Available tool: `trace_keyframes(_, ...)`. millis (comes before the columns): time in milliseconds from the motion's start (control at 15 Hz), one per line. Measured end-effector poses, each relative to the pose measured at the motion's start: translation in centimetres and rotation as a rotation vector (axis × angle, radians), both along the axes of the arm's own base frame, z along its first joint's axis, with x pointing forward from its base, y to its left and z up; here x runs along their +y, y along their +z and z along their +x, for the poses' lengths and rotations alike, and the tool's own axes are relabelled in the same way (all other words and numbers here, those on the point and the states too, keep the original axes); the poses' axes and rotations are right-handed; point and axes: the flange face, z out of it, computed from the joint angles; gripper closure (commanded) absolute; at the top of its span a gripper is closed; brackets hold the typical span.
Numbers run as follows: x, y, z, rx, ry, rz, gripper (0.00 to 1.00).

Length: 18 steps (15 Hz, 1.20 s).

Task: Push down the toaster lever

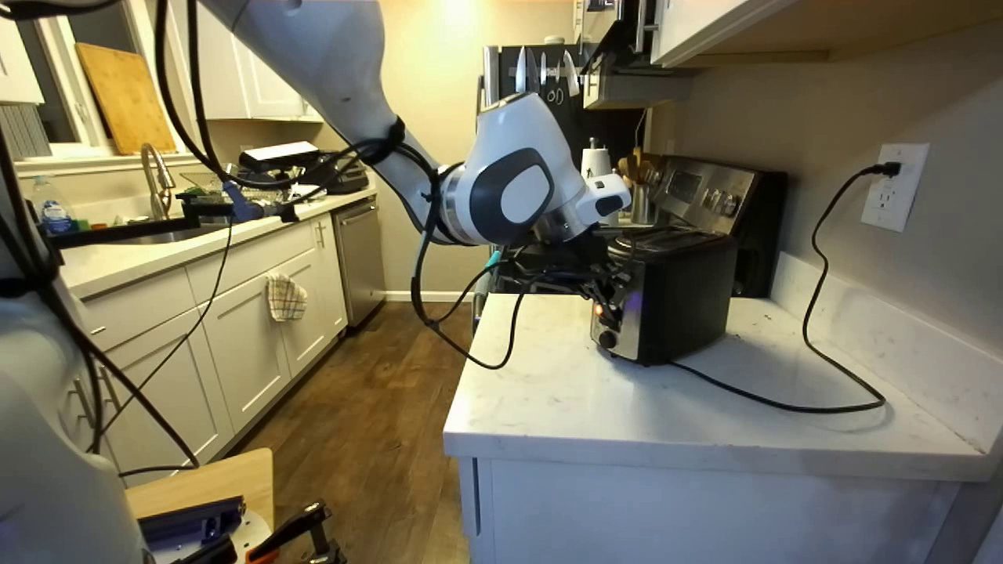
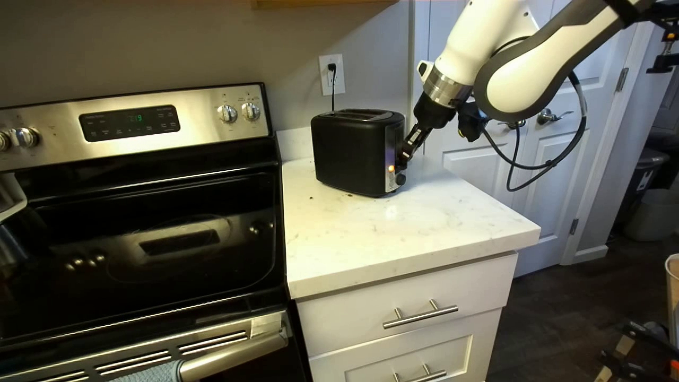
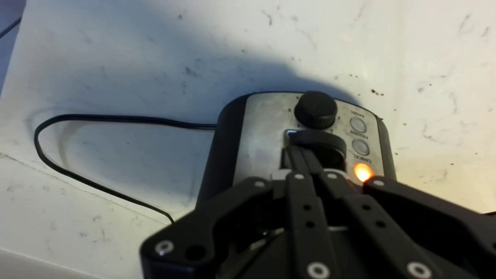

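Wrist view: the gripper [image 3: 303,153], drawn together narrow and holding nothing, sits at the lever [image 3: 329,140], just above the dial [image 3: 316,109]. The toaster [image 2: 350,154] stands near the back corner of the counter [image 2: 414,233] beside the stove [image 2: 175,233]. The push looks nearly finished (an orange light [image 3: 363,172] glows); next, check the lever latches, then back off toward the counter edge away from the stove.
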Motion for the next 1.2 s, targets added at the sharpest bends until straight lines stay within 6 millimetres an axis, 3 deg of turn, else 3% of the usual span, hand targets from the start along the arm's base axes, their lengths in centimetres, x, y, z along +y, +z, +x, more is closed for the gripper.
trace_keyframes(600,-0.1,0.7,0.9,0.058,-0.067,0.029,1.0)
trace_keyframes(933,-1.4,4.5,0.9,0.131,-0.132,0.086,1.0)
trace_keyframes(1200,-1.7,6.3,-1.5,0.323,-0.115,0.116,1.0)
